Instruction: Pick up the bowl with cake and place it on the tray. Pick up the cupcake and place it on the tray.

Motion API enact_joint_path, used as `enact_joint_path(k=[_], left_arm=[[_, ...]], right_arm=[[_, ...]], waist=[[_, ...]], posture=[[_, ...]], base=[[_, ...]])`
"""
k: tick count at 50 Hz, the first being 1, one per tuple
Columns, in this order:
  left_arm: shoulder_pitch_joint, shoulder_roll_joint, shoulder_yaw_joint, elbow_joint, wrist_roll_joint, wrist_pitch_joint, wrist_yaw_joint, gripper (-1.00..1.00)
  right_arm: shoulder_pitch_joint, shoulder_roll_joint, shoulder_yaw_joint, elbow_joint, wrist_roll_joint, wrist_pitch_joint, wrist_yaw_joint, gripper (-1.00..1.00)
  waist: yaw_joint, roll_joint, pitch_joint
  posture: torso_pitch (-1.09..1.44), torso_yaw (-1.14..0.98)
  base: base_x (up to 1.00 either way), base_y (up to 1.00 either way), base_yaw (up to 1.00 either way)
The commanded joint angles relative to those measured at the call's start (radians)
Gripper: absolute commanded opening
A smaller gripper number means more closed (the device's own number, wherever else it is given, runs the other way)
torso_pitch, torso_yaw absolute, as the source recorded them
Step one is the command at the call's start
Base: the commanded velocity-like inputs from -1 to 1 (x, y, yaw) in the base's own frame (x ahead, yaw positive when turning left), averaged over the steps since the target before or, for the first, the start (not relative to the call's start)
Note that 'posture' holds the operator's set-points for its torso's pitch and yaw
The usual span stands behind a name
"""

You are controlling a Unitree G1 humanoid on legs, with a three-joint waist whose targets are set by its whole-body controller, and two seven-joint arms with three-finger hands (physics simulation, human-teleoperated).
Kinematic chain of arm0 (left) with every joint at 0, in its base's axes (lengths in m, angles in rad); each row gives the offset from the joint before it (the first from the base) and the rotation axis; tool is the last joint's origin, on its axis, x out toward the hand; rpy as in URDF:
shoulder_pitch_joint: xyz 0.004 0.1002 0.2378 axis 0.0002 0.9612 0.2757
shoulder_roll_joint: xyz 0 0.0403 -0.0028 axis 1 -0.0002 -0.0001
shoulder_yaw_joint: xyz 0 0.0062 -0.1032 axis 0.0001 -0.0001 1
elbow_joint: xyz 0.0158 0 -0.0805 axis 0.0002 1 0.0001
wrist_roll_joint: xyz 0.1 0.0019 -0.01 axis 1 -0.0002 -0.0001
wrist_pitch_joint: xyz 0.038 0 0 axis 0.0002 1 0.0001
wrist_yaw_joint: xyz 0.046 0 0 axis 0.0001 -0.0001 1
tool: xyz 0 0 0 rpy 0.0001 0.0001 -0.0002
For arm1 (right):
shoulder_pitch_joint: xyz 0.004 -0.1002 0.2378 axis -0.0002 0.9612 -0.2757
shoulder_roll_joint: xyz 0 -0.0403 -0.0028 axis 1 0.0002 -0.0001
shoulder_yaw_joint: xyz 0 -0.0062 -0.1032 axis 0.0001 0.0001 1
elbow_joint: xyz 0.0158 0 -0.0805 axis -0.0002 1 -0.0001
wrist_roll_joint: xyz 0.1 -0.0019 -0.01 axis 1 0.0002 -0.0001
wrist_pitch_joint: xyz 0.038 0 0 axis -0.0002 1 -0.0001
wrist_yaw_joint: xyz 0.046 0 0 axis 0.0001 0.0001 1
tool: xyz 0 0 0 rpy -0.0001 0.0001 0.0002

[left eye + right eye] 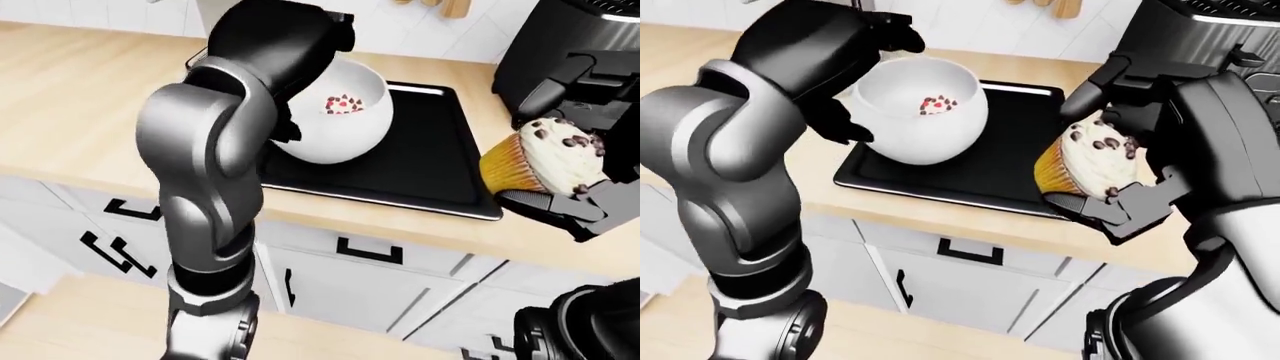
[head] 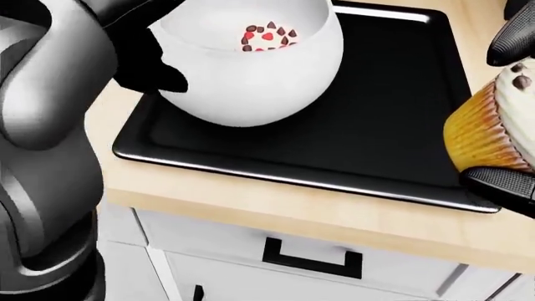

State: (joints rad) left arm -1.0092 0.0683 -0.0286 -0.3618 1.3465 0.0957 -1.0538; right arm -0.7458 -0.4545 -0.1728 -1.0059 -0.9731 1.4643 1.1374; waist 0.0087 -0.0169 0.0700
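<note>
A white bowl [image 1: 925,124] with a small cake [image 2: 268,36] topped with red and brown bits is tilted over the left part of the black tray [image 2: 376,125]. I cannot tell if it touches the tray. My left hand [image 1: 870,75] is open around the bowl's left rim. My right hand [image 1: 1102,150] is shut on the cupcake [image 1: 1080,169], which has an orange wrapper and white frosting with chocolate chips. It holds the cupcake above the tray's right edge.
The tray lies on a wooden counter [image 1: 80,97] near its lower edge. A black appliance [image 1: 560,45] stands at the tray's upper right. White cabinet drawers with black handles [image 2: 309,257] lie below the counter. A white tiled wall runs along the top.
</note>
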Motion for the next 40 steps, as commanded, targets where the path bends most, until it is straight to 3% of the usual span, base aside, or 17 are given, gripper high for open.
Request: enact_joint_path(k=[1,10,19,28,31,40], left_arm=[[-0.005,0.007,0.006,-0.058,-0.006,0.026,-0.014,0.40],[0.051,0.026,0.011,-0.158,-0.024,0.061,-0.042,0.44],[0.050,0.021,0.005,-0.158,-0.024,0.067,-0.040,0.43],[0.075,0.017,0.005,-0.147,-0.028,0.066,-0.014,0.43],[0.076,0.018,0.005,-0.147,-0.029,0.068,-0.013,0.42],[0.086,0.022,0.008,-0.139,-0.035,0.070,0.002,0.40]], right_arm=[[-0.051,-0.011,0.008,0.021,0.049,-0.015,-0.078,-1.00],[-0.126,0.052,0.066,0.230,0.190,-0.159,-0.316,-1.00],[-0.045,0.139,0.084,0.375,0.243,-0.342,-0.519,-1.00],[-0.012,0.175,0.108,0.474,0.208,-0.472,-0.608,-1.00],[-0.006,0.177,0.138,0.517,0.141,-0.528,-0.624,-1.00],[0.035,0.252,0.133,0.591,0.078,-0.645,-0.662,-1.00]], waist=[[0.002,-0.007,-0.023],[0.003,-0.004,-0.025],[0.008,-0.007,-0.031],[0.008,-0.006,-0.036],[0.007,-0.006,-0.036],[0.007,-0.006,-0.037]], posture=[[0.00,0.00],[0.00,0.00],[0.00,0.00],[0.00,0.00],[0.00,0.00],[0.00,0.00]], base=[[0.00,0.00,0.00],[0.00,0.00,0.00],[0.00,0.00,0.00],[0.00,0.00,0.00],[0.00,0.00,0.00],[0.00,0.00,0.00]])
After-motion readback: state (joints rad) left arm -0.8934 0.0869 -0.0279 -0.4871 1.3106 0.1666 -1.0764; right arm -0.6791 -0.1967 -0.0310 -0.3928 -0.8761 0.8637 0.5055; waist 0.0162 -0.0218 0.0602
